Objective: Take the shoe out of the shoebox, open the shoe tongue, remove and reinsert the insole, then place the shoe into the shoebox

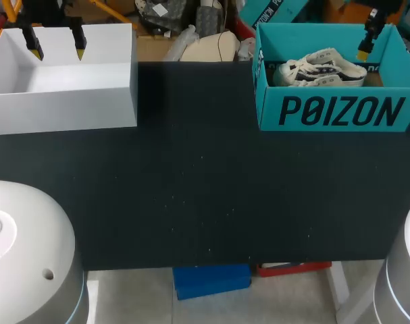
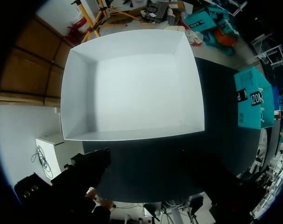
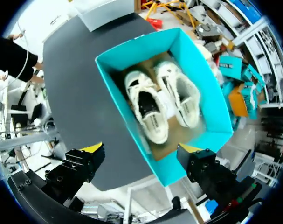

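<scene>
A teal shoebox (image 1: 340,111) stands open at the table's far right, holding a pair of white shoes (image 1: 319,69) with dark linings. My right gripper (image 3: 141,149) hangs open above the shoebox (image 3: 213,105). Both shoes (image 3: 150,112) lie side by side below its spread fingers, untouched. In the head view only one of its yellow fingertips (image 1: 362,52) shows, over the box's far right part. My left gripper (image 1: 56,48) is open above the white box (image 1: 63,101) at the far left, holding nothing. In the left wrist view that white box (image 2: 132,84) lies empty ahead of the fingers.
The black table top (image 1: 205,189) stretches between the two boxes and forward to the near edge. Nothing else stands on it. The two arm bases sit at the near left and near right corners.
</scene>
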`<state>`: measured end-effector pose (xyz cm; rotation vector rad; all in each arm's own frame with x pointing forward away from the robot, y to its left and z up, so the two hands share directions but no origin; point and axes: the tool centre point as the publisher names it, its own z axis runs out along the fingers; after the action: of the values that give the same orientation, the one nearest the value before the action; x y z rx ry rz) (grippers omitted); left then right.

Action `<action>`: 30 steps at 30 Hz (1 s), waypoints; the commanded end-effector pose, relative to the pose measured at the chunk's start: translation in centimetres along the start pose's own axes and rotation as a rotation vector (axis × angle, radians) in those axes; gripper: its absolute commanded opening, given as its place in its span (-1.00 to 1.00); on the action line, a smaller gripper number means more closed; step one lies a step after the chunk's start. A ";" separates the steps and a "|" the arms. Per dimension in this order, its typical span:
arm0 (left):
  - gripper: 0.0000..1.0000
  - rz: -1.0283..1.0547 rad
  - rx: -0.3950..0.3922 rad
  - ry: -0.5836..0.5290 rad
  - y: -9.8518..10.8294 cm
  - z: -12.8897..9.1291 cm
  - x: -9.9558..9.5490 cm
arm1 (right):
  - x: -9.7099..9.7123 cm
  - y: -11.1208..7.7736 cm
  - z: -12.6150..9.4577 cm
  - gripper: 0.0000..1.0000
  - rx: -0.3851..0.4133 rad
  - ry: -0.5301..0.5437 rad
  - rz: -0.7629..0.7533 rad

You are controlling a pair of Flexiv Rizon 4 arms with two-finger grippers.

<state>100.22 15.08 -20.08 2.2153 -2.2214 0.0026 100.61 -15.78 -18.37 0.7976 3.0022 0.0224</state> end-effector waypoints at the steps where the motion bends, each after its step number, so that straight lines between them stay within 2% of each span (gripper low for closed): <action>1: 1.00 -0.002 -0.001 -0.003 0.1 -0.1 0.1 | -1.5 1.9 1.1 0.74 0.061 -0.025 -0.232; 2: 1.00 -0.002 -0.001 -0.003 0.1 -0.1 0.1 | -1.8 2.3 1.4 0.00 0.061 -0.036 -0.269; 3: 1.00 -0.002 -0.001 -0.003 0.1 -0.1 0.1 | -2.0 2.7 1.8 -0.14 0.049 -0.031 -0.298; 8: 1.00 -0.002 -0.001 -0.003 0.1 -0.1 0.1 | -2.8 4.6 4.1 -0.34 0.041 -0.016 -0.428; 10: 1.00 -0.002 -0.001 -0.003 0.1 -0.1 0.1 | -3.0 5.2 5.0 -0.38 0.025 -0.013 -0.470; 11: 1.00 -0.002 -0.001 -0.003 0.1 -0.1 0.1 | -3.1 5.4 5.5 -0.29 0.018 -0.008 -0.482; 15: 1.00 -0.002 -0.001 -0.003 0.1 -0.1 0.1 | -3.7 6.1 7.2 -0.25 0.000 0.005 -0.522; 21: 1.00 -0.002 -0.001 -0.003 0.1 -0.1 0.1 | -4.1 6.2 9.3 -0.26 -0.052 0.017 -0.569; 25: 1.00 -0.002 -0.001 -0.003 0.1 -0.1 0.1 | -4.2 6.0 10.8 -0.29 -0.058 0.030 -0.592; 27: 1.00 -0.002 -0.001 -0.003 0.1 -0.1 0.1 | -4.4 6.0 11.5 -0.22 -0.054 0.038 -0.609; 30: 1.00 -0.002 -0.001 -0.003 0.1 -0.1 0.1 | -4.9 6.0 12.6 -0.24 -0.049 0.043 -0.616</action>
<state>100.22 15.08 -20.07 2.2153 -2.2215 0.0023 107.40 -13.01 -29.66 -0.1506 3.1188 0.0869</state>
